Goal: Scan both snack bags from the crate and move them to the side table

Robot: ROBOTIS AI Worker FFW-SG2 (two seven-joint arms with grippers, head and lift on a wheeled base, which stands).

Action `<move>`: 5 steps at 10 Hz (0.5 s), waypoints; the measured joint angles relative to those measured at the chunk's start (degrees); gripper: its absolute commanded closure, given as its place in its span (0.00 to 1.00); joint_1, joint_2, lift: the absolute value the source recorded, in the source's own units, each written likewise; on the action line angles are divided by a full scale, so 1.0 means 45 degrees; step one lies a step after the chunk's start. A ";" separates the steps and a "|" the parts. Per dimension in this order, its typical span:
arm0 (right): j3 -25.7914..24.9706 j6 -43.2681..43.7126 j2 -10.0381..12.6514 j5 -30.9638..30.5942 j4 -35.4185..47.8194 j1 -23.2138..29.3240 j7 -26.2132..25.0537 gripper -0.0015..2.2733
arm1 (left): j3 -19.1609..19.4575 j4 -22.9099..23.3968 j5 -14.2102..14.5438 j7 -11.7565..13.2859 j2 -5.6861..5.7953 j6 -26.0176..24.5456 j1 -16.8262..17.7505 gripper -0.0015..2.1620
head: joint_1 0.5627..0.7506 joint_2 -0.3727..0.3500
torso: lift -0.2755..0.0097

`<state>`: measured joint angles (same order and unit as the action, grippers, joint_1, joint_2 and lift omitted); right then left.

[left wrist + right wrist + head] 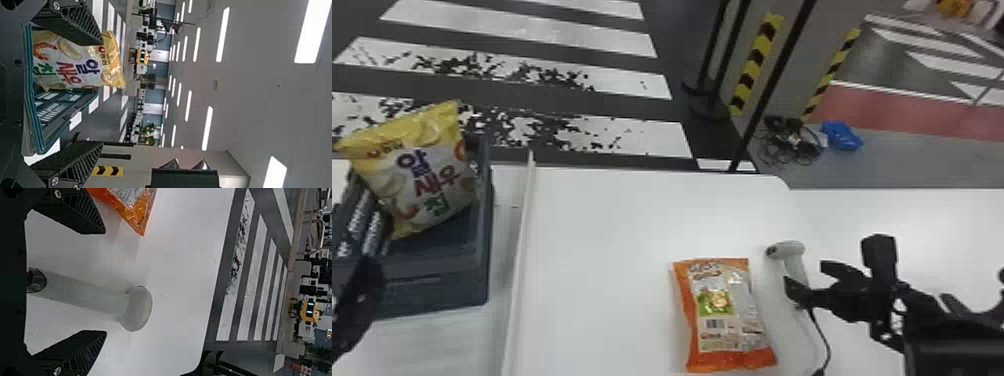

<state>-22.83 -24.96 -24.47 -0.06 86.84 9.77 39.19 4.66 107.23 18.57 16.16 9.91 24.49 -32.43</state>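
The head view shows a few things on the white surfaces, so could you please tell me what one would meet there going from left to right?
Crate with the yellow bag in it → white ridge → orange bag → scanner.

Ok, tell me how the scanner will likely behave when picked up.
The scanner should stay stiff, since its casing looks like hard, smooth plastic. Held low on its slim handle, it may tip toward the wider, rounded head. The black cable trailing from the handle end will probably drag along the table.
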 measured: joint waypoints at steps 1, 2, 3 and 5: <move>0.0269 -0.0078 -0.0219 0.0024 -0.0663 -0.0496 0.0037 0.04 | 0.0015 -0.0008 -0.0005 0.0001 -0.0009 -0.0007 -0.0004 0.05 | 0.70 0.10 | 0.62; 0.0508 -0.0103 -0.0408 0.0057 -0.1330 -0.0970 0.0136 0.04 | 0.0034 -0.0029 -0.0006 0.0002 -0.0014 -0.0018 -0.0015 0.05 | 0.70 0.10 | 0.62; 0.0746 -0.0109 -0.0580 0.0080 -0.1978 -0.1416 0.0161 0.04 | 0.0053 -0.0051 -0.0006 0.0003 -0.0015 -0.0016 -0.0019 0.05 | 0.70 0.10 | 0.62; 0.0990 -0.0105 -0.0809 0.0027 -0.2845 -0.2039 0.0176 0.06 | 0.0059 -0.0101 -0.0006 0.0003 -0.0015 -0.0004 -0.0005 0.05 | 0.70 0.09 | 0.62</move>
<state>-18.37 -25.43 -28.10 0.06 74.04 0.60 39.99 4.92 106.78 18.54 16.17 9.84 24.47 -32.45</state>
